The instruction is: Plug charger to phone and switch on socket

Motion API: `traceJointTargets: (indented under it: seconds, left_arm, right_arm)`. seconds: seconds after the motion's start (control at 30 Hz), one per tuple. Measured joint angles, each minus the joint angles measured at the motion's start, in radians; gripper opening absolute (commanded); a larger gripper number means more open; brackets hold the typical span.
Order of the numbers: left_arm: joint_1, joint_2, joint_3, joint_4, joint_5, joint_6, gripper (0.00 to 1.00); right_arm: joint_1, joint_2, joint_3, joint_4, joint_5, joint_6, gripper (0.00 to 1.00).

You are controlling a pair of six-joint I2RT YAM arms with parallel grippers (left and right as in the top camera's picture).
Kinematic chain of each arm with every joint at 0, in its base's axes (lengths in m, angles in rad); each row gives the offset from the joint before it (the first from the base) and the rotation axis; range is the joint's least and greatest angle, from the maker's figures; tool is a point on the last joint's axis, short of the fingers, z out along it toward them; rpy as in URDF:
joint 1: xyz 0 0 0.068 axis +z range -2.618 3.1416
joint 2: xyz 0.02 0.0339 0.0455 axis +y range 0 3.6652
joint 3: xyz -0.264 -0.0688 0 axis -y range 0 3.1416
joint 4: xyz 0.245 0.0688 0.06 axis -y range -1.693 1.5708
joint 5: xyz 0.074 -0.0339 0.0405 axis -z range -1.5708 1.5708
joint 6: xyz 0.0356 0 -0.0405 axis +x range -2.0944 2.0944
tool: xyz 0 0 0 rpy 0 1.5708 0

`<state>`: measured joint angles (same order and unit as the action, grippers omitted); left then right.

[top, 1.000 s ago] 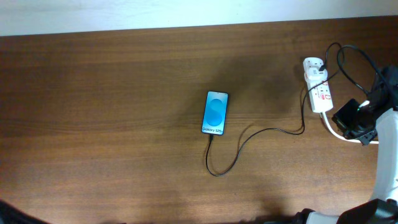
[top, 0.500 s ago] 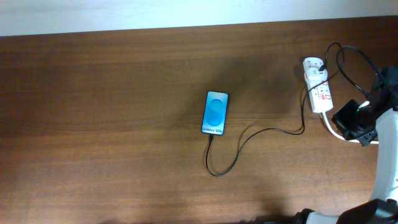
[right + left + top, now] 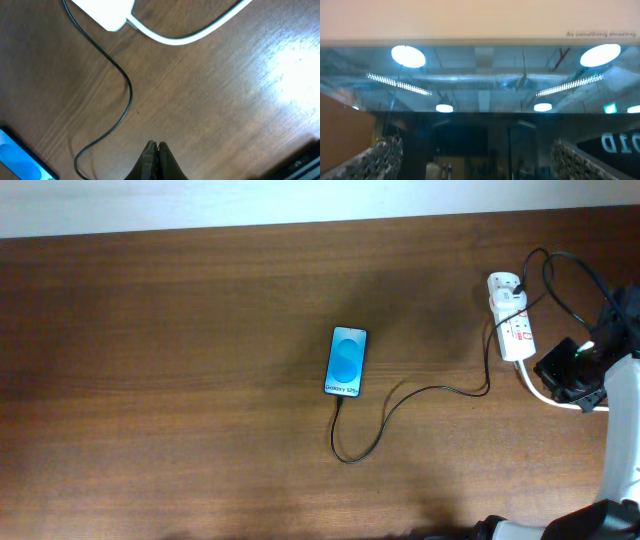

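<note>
The phone (image 3: 346, 361) lies flat mid-table, blue screen up; its corner shows in the right wrist view (image 3: 20, 159). The thin black charger cable (image 3: 400, 402) runs from the phone's bottom edge, loops toward the front, then goes right to a white plug (image 3: 507, 288) on the socket (image 3: 516, 328). The cable (image 3: 126, 85) and a socket end (image 3: 102, 12) also show in the right wrist view. My right gripper (image 3: 556, 368) hovers just right of the socket, and its fingers (image 3: 156, 146) are shut and empty. My left gripper (image 3: 480, 165) points at the ceiling, fingers wide apart.
The socket's thick white cord (image 3: 545, 392) curves under my right gripper and shows in the right wrist view (image 3: 190, 37). More black cable (image 3: 565, 275) loops behind the socket. The table's far edge (image 3: 300, 228) meets a white wall.
</note>
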<state>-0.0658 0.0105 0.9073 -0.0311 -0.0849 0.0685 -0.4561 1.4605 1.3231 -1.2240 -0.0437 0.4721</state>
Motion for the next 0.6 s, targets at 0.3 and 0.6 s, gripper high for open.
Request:
traceJointTargets:
  seconds: [0.3,0.6]
  left_arm:
    - [0.000,0.078,-0.441,-0.065,-0.114,0.000,0.99]
    - [0.000,0.077,-0.662,-0.117,-0.130,0.000,0.99]
  right_arm:
    - [0.000,0.000,0.000,0.126,0.000,0.022,0.04]
    - [0.008,0.051,0.000,0.260,-0.069,0.080,0.04]
